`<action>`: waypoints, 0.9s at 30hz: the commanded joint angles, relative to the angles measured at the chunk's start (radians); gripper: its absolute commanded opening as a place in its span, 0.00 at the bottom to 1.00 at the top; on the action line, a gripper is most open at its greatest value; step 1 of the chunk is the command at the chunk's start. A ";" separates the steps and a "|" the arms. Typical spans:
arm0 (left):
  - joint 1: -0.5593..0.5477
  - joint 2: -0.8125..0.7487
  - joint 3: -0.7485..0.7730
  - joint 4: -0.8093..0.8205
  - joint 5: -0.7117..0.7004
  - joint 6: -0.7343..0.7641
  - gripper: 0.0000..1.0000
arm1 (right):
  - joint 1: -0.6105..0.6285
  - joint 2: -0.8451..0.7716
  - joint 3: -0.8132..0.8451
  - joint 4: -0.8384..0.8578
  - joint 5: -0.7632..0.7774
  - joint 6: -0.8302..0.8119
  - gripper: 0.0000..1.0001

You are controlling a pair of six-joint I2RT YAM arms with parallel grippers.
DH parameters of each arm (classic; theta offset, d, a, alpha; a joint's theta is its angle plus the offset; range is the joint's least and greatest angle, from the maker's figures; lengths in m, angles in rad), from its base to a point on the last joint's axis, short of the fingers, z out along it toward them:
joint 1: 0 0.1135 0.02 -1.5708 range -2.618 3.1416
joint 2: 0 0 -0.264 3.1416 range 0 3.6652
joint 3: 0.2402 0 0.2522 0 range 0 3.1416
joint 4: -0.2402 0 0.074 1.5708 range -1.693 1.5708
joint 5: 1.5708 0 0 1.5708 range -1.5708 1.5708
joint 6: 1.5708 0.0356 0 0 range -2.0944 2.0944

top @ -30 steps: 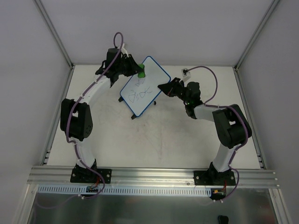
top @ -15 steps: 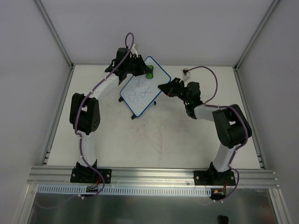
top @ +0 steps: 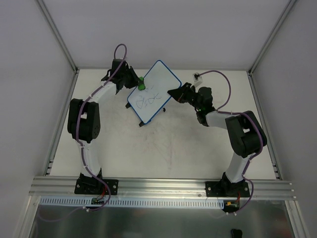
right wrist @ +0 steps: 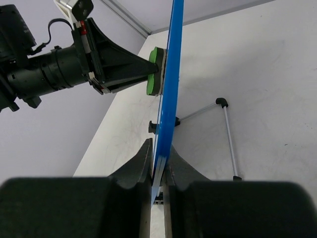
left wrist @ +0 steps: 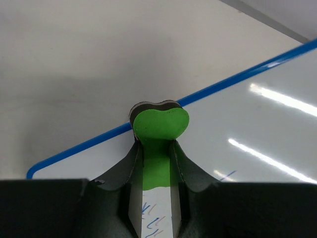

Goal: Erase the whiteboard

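Whiteboard [top: 153,92] propped tilted at counter [top: 173,144] rear. Looks light, stiff and slick. Right tool [right wrist: 158,148] pinches its blue edge, probably the best hold. Left tool [left wrist: 156,148] clamps green eraser [left wrist: 159,124] against its face.

I see a scuffed white tabletop [top: 173,148] boxed in by plain pale walls [top: 168,29], grey corner posts [top: 58,35], and an aluminium rail [top: 163,184] along its near edge.

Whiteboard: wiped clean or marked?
Marked: the whiteboard shows pen scribbles mid-face, beside the green eraser the left gripper holds against it.
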 commanded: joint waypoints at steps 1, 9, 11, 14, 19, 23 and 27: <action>-0.002 -0.032 -0.061 -0.063 -0.087 -0.021 0.00 | 0.011 -0.012 0.010 0.083 -0.033 -0.071 0.00; -0.074 -0.009 0.019 -0.053 0.031 0.080 0.00 | 0.010 -0.012 0.009 0.086 -0.034 -0.071 0.00; -0.101 -0.022 0.019 -0.053 0.028 0.114 0.00 | 0.011 -0.015 0.009 0.086 -0.036 -0.072 0.00; -0.154 -0.033 -0.007 -0.040 0.080 0.149 0.00 | 0.011 -0.015 0.009 0.086 -0.036 -0.072 0.00; -0.216 -0.056 -0.084 0.029 0.120 0.207 0.00 | 0.010 -0.012 0.010 0.091 -0.040 -0.068 0.00; -0.221 -0.095 -0.150 0.065 0.159 0.215 0.00 | 0.010 -0.015 0.009 0.092 -0.043 -0.068 0.00; -0.215 -0.113 -0.188 0.063 0.124 0.218 0.00 | 0.011 -0.013 0.010 0.092 -0.043 -0.069 0.00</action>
